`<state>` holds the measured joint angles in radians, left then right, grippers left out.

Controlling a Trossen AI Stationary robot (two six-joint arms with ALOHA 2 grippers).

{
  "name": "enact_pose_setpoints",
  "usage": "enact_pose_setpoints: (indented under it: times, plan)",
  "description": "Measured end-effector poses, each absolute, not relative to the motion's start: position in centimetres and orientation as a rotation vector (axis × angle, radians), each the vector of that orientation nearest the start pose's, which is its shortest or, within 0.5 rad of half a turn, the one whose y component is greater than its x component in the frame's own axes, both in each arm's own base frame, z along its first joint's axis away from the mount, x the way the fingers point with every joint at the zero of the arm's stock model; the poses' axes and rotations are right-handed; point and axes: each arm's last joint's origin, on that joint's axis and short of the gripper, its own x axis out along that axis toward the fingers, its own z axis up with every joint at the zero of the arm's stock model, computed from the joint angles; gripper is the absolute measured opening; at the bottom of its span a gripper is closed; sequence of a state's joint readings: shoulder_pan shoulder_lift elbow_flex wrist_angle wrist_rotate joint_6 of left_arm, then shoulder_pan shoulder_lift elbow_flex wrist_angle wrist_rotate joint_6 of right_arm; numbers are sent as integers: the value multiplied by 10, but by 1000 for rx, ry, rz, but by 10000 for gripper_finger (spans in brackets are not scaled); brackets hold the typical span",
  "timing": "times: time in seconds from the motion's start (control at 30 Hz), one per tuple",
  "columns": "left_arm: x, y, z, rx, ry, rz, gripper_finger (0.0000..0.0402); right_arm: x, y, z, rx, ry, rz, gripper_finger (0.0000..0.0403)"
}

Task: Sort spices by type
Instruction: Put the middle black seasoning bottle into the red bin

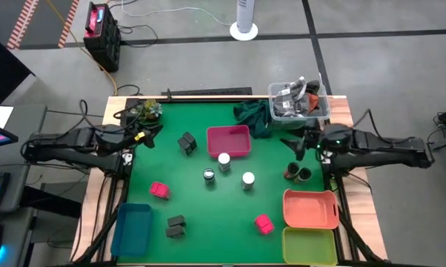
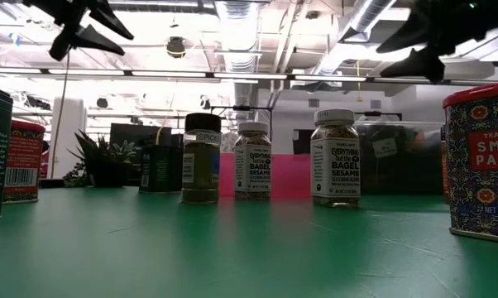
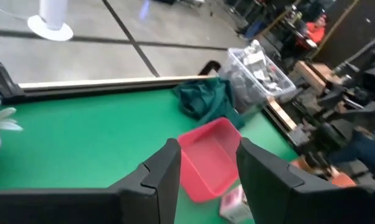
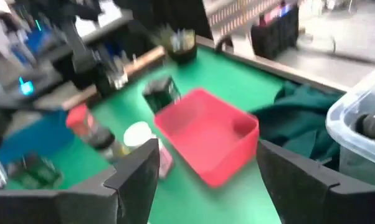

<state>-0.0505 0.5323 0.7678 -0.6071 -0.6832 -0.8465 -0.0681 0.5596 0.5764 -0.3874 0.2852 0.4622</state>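
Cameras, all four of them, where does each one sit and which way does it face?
High: overhead, straight down on the table, both arms.
Low: table height, level past the jars; grippers overhead.
Left wrist: past the left gripper toward the pink tray.
Right wrist: past the open right gripper, same tray.
Both wrist views share the tray, cloth and tub.

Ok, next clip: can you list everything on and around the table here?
White-capped jars: two, mid-table.
Dark-lidded jar: one, beside them.
Brown jars: two, right side.
Pink tins: two, left and lower centre.
Dark boxes: three, one by the pink tray, two near the blue tray.
Trays: pink tray centre, blue tray left, orange tray and green tray right.
Clear tub, green cloth, plant: far edge.
Left claw, right claw: open, empty.
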Motion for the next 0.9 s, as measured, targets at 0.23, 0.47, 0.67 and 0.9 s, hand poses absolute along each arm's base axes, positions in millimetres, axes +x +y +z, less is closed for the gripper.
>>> enact_pose_setpoints:
  times: [0.23, 0.47, 0.67, 0.9]
  plan:
    - [99, 12, 324, -689, 100, 682, 187, 159, -17, 293, 387, 604, -429, 291]
    - [106, 11, 322, -700, 137, 657, 225, 182, -18, 307, 395, 733, -409, 291]
    - [120, 8, 316, -726, 228, 596, 229, 196, -25, 314, 436, 748, -389, 291]
    - [134, 6, 310, -724, 301, 583, 229, 202, -28, 315, 421, 770, -389, 291]
